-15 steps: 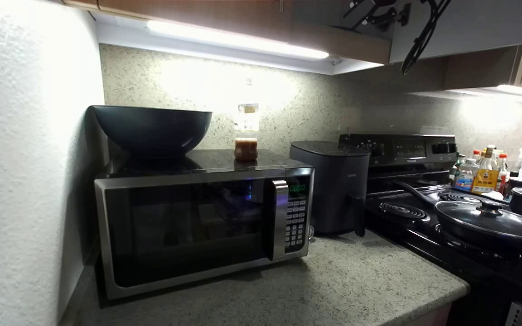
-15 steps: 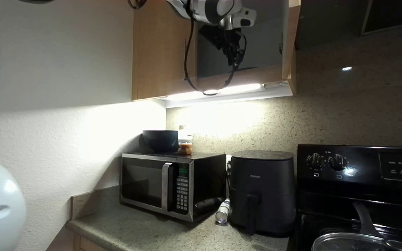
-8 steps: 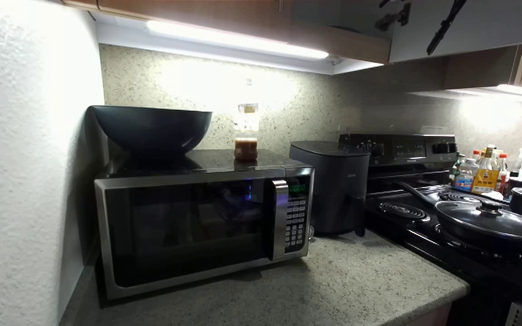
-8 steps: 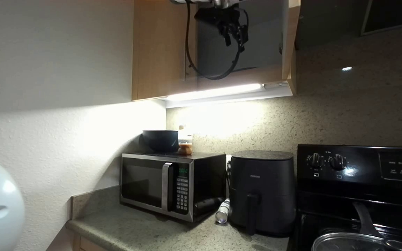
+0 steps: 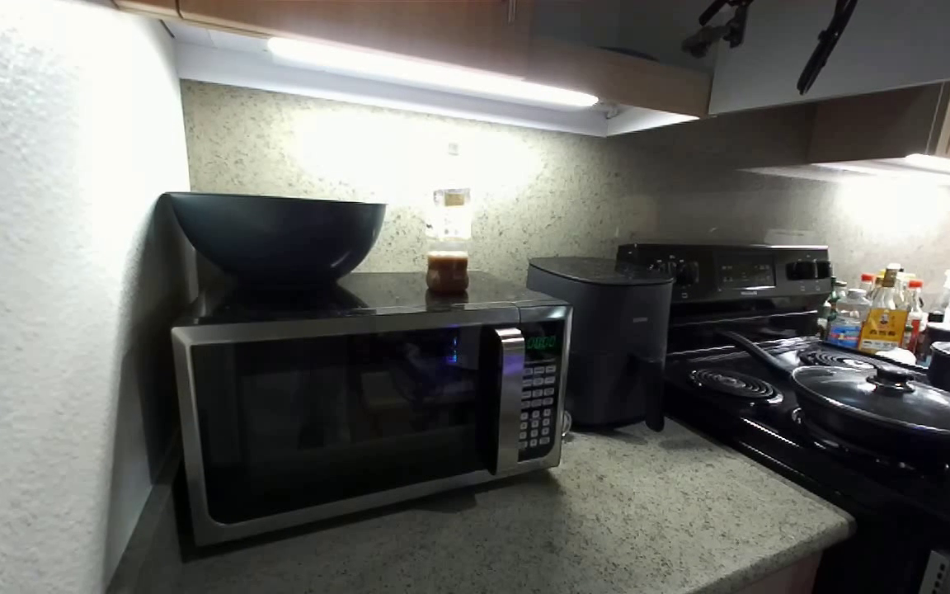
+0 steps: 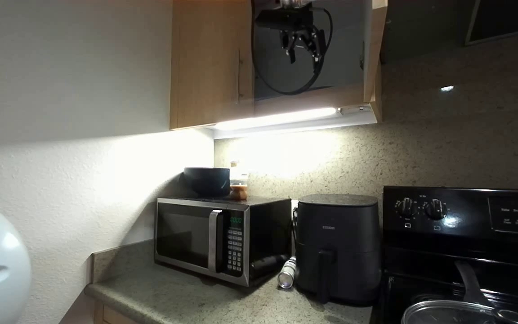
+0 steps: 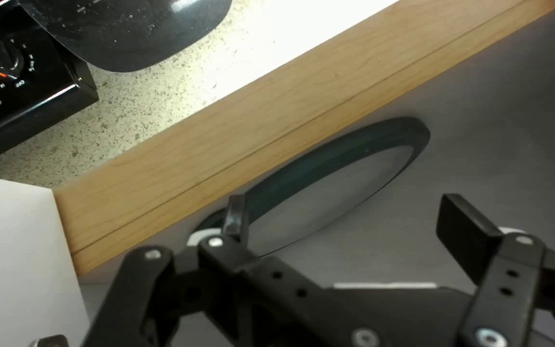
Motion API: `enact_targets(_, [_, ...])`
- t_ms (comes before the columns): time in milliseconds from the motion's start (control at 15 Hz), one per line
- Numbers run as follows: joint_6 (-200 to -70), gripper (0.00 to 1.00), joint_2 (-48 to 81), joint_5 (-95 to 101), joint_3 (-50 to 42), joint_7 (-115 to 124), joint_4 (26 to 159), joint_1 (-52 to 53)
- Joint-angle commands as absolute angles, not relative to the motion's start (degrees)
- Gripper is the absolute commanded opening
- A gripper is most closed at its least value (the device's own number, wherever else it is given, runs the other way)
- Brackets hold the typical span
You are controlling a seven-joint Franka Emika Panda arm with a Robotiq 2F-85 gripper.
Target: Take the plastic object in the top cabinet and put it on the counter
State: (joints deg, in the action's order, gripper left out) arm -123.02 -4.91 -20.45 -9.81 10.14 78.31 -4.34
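The plastic object is a flat plate with a dark greenish rim and a greyer middle, lying on the shelf inside the top cabinet, close behind its wooden front edge. A sliver of the plate shows in both exterior views. Fingers slanting well forward, my gripper hangs in front of the cabinet opening. In the wrist view the gripper is spread wide with nothing between its fingers; the left finger overlaps the plate's near end, and whether they touch cannot be told. The counter is far below.
The cabinet's swung-out door stands to the right of the opening. A cable loops under the gripper. Below are a microwave bearing a dark bowl and jar, an air fryer and the stove.
The gripper has risen in front of the cabinet opening and turned somewhat. Its fingers have spread apart. The sagging cable has lifted with it, and the plate has not visibly moved.
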Motion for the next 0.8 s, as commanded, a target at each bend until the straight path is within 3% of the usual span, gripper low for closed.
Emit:
enact_targets(0, [-115.0,1.0,1.6,-21.0,-9.5,5.5,67.4,-5.1])
enact_targets(400, [-104.6,1.0,11.4,-21.2,-8.3,3.6,52.5,-7.1])
enact_targets(467, [-108.1,1.0,7.7,-20.4,-9.4,5.3,58.3,-5.0])
enact_targets(733, [-110.2,1.0,10.8,-20.3,-9.2,5.3,55.4,-5.6])
